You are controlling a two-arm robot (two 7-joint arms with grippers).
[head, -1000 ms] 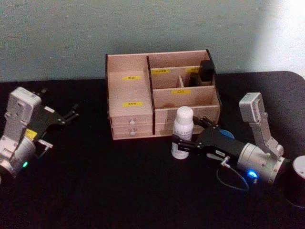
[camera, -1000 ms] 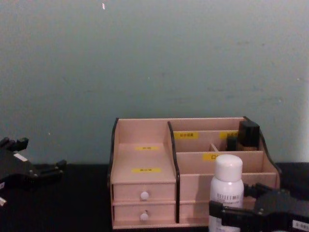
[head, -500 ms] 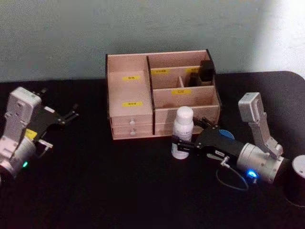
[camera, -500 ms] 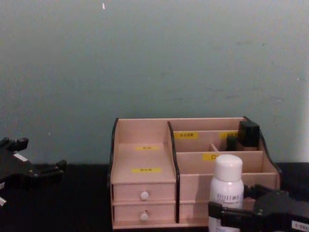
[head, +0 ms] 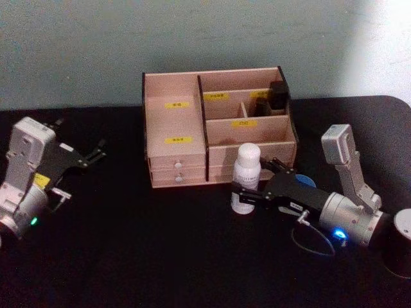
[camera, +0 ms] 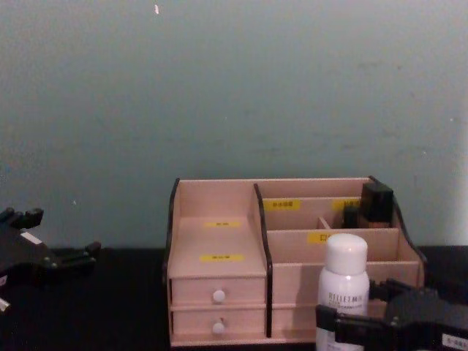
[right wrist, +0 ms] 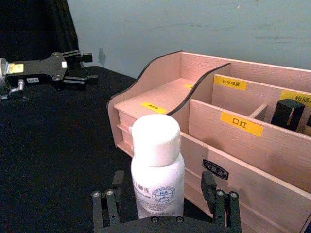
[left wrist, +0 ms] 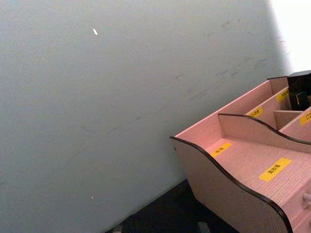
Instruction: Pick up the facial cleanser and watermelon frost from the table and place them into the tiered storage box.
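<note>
Head view: the facial cleanser (head: 246, 173) is seen upright on the bench (head: 160, 256), just in front of the tiered storage box (head: 176, 122), straddled by the open right pincer (head: 244, 194). Grasping is judged in hand; closing, then lifting, is called for. The left pincer (head: 97, 151) is parked open, well apart.

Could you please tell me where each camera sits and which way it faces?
Head: high, looking down on the tiered storage box and white bottle; left gripper and right gripper show.
Chest: low, facing the box's drawers; both grippers at its edges.
Left wrist: beside the box, facing its curved side and the wall.
Right wrist: behind its own fingers, facing the bottle.
All four share the box.
</note>
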